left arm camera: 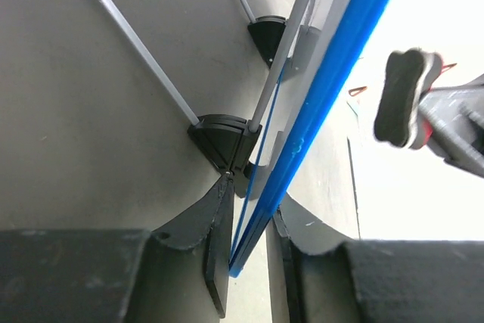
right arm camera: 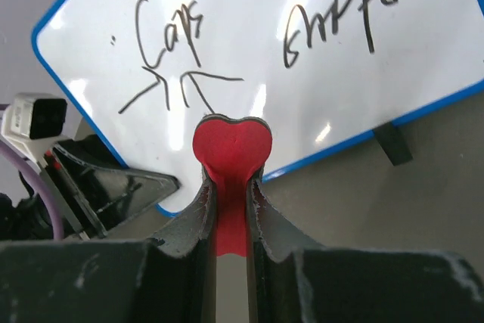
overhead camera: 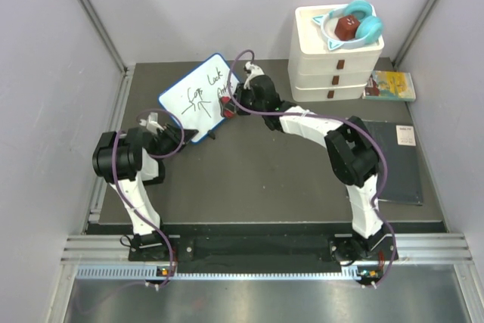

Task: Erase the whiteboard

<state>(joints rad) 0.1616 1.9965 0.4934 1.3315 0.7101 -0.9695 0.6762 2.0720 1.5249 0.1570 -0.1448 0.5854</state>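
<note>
Dark matting covers the table [overhead camera: 272, 179] where the whiteboard [overhead camera: 198, 97] stands tilted at back left, its black writing intact, with the left gripper [overhead camera: 161, 129] at its lower corner and the right gripper [overhead camera: 231, 105] at its face. Left wrist view: jaws pinch the board's blue frame [left arm camera: 325, 96], with the eraser [left arm camera: 404, 96] close to the white face. Right wrist view: jaws press together on the red eraser. A hard push could pry the board from that thin edge hold, or skid its feet [left arm camera: 219, 138].
</note>
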